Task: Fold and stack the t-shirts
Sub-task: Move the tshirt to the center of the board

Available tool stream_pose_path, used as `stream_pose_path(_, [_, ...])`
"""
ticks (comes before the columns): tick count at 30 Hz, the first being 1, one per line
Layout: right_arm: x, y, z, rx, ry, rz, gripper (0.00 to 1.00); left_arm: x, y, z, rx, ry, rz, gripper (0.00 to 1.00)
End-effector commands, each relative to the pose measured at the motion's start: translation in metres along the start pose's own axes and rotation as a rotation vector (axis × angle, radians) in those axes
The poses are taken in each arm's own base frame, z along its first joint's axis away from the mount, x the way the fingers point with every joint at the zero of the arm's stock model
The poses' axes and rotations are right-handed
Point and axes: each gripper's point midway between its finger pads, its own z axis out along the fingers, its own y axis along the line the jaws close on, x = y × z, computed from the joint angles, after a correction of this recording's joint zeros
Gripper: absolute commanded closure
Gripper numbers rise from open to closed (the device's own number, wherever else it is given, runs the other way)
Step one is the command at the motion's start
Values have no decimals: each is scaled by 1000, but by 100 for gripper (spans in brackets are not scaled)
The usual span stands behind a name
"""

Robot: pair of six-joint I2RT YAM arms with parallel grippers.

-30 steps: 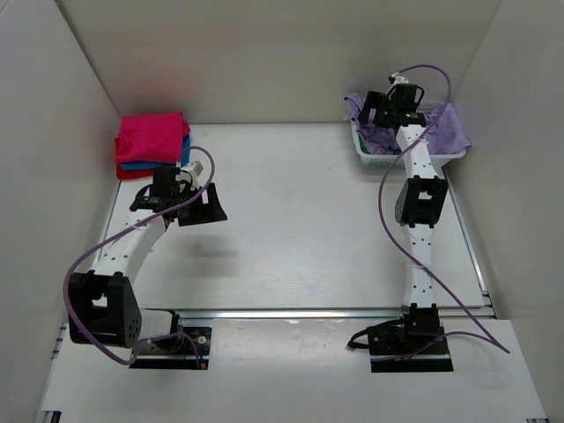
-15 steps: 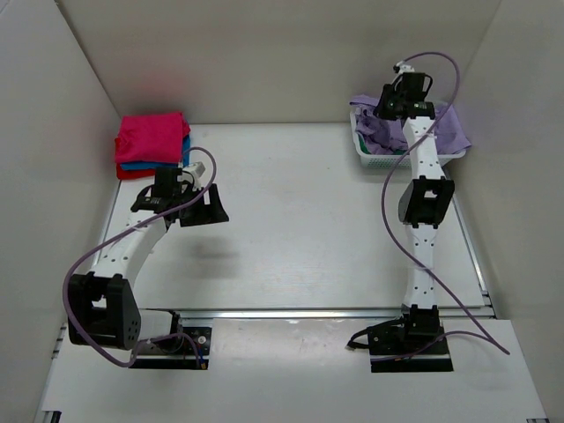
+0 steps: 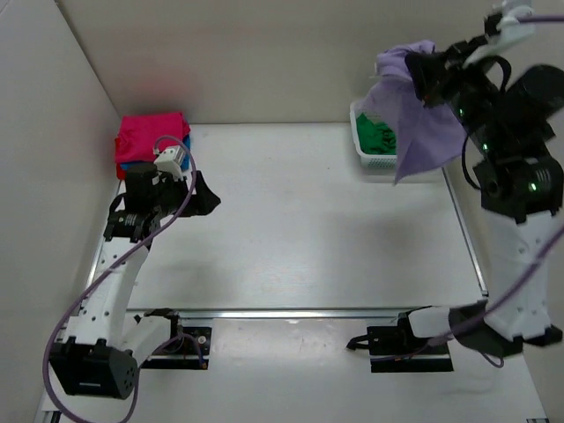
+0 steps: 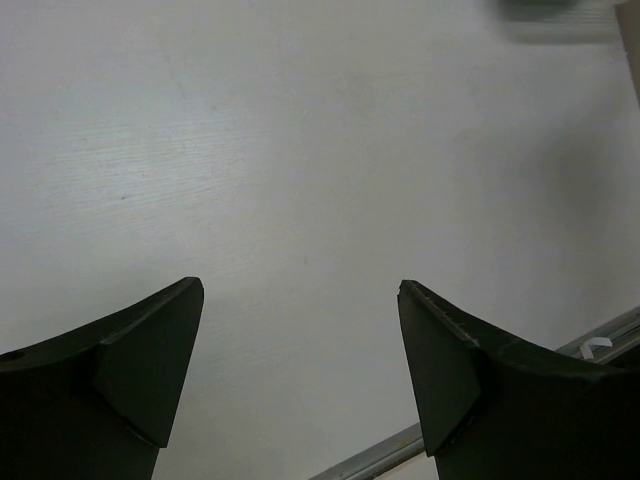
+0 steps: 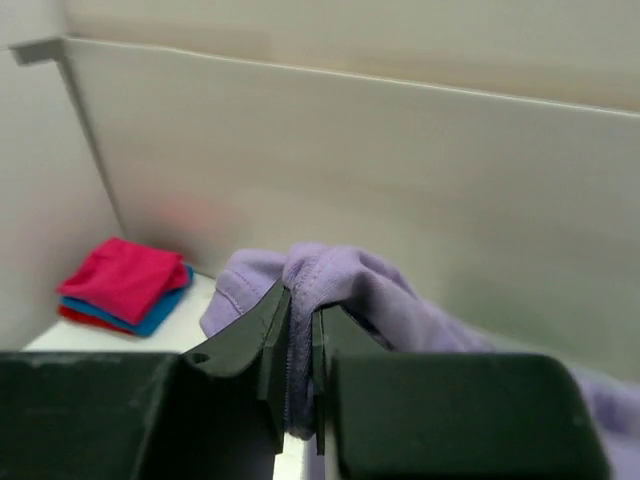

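Note:
My right gripper (image 3: 421, 74) is shut on the lilac purple t-shirt (image 3: 421, 115) and holds it high above the white basket (image 3: 361, 150); the cloth hangs down from the jaws. In the right wrist view the lilac t-shirt (image 5: 370, 290) is pinched between the two fingers of the right gripper (image 5: 300, 320). A green t-shirt (image 3: 376, 137) lies in the basket. A folded stack with the magenta pink t-shirt (image 3: 152, 134) on top, blue and red beneath, sits at the back left. My left gripper (image 3: 204, 196) hovers open over bare table, its fingers (image 4: 150, 350) wide apart.
White walls enclose the table on the left, back and right. A metal rail (image 3: 308, 311) runs along the near edge in front of the arm bases. The folded stack (image 5: 125, 285) also shows far left in the right wrist view.
My right gripper closed on the lilac t-shirt in the basket and lifted it high, uncovering the green t-shirt. The left arm rose almost straight up, still open.

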Motion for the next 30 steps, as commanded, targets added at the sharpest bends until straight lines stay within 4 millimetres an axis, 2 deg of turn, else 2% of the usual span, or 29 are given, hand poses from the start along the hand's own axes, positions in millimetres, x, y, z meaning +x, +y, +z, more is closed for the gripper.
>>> stream_pose_path(1, [59, 28, 4, -1, 159, -49, 100, -25, -21, -32, 39, -128, 51, 10])
stream_pose_path(2, [55, 46, -6, -29, 143, -45, 100, -29, -23, -41, 36, -165, 53, 10])
stream_pose_path(4, [56, 62, -14, -82, 127, -1, 100, -29, -21, -51, 6, -199, 46, 10])
stream_pose_path(6, [67, 78, -19, -170, 144, 91, 100, -30, -23, -60, -10, -214, 51, 9])
stream_pose_path(7, [82, 83, -14, -185, 166, 100, 100, -30, -22, -66, -26, -211, 58, 8])
stream_pose_path(8, [102, 91, -7, -207, 200, 115, 100, -29, -22, -67, -33, -209, 56, 8])
stream_pose_path(9, [113, 97, -4, -224, 220, 122, 100, -27, -20, -67, -41, -202, 53, 9])
stream_pose_path(11, [167, 115, 16, -260, 321, 154, 100, -24, -21, -67, -39, -202, 44, 8])
stream_pose_path(12, [181, 122, 23, -278, 347, 155, 100, -21, -17, -67, -53, -197, 44, 8])
stream_pose_path(14, [234, 135, 44, -294, 444, 169, 100, -17, -15, -67, -60, -195, 45, 7])
stream_pose_path(15, [250, 138, 49, -300, 482, 179, 100, -10, -13, -63, -56, -175, 44, 7])
stream_pose_path(16, [275, 142, 60, -307, 533, 184, 98, -7, -12, -61, -55, -166, 46, 7])
stream_pose_path(17, [302, 147, 69, -304, 611, 178, 84, 4, -8, -54, -54, -133, 36, 6])
stream_pose_path(18, [317, 142, 76, -269, 667, 158, 71, 15, -6, -49, -36, -105, 34, 7])
stream_pose_path(19, [330, 135, 79, -225, 709, 124, 61, 30, 1, -39, -42, -59, 10, 7])
stream_pose_path(20, [334, 131, 79, -196, 722, 110, 58, 38, 2, -35, -34, -42, 1, 7])
stream_pose_path(21, [339, 122, 78, -151, 724, 88, 48, 51, 7, -25, -32, -3, -7, 6])
stream_pose_path(22, [346, 122, 77, -151, 723, 91, 44, 67, 9, -14, -21, 47, -26, 6])
stream_pose_path(23, [337, 111, 74, -139, 697, 105, 38, 77, 13, -9, -29, 74, -30, 7])
stream_pose_path(24, [339, 105, 66, -137, 697, 132, 37, 93, 16, 1, -25, 122, -42, 7])
stream_pose_path(25, [349, 93, 60, -110, 717, 171, 38, 107, 12, 12, -1, 170, -38, 8])
stream_pose_path(27, [352, 67, 42, -77, 728, 212, 38, 130, 10, 26, 18, 242, -42, 8])
stream_pose_path(28, [352, 58, 39, -61, 721, 207, 37, 138, 0, 32, 49, 264, -28, 9])
stream_pose_path(30, [370, 33, 13, 9, 757, 206, 38, 159, -2, 45, 46, 309, -51, 9])
